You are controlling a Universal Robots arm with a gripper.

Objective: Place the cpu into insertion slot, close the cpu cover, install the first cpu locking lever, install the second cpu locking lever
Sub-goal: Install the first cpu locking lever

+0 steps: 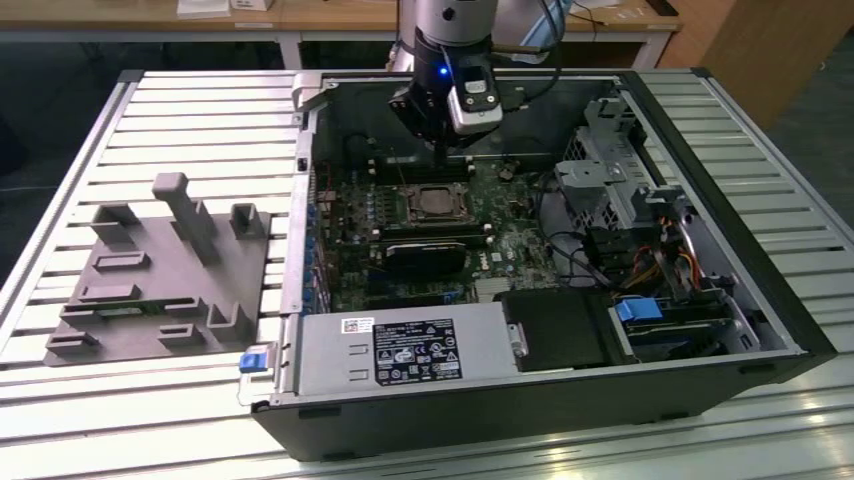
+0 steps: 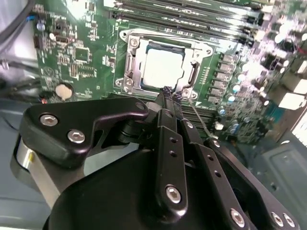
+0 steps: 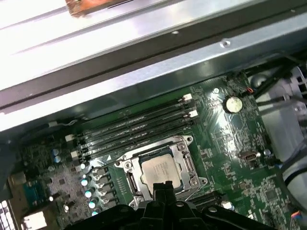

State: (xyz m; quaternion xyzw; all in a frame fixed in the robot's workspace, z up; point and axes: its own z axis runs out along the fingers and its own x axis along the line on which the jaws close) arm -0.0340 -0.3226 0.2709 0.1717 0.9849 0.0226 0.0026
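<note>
A slatted metal bench is seen carrying an open computer case laid on its side, and a wooden desk is seen along the upper edge of the exterior view. The cpu, a pale silvery square, is seated in the insertion slot on the green motherboard, a little above the middle of the exterior view. The cpu cover, a thin silvery frame, is laid flat around the chip, whose metal face is shown through its window. The gripper is held close over one edge of the slot, and its jaws are drawn together, tip against tip. A thin wire lever is seen slanting up from a corner of the slot beside the jaws; whether it is touched by them cannot be told. Rows of black memory slots are set just beside the slot, and a round coin cell is seen farther off on the board. In the exterior view a black block lies just below the slot, a grey power supply is placed at the lower middle, bundled cables are gathered at the right, and a grey fixture with upright posts is set on the bench at the left, close beside the case. Part of the slot's edge is hidden by the jaws in both wrist views.
</note>
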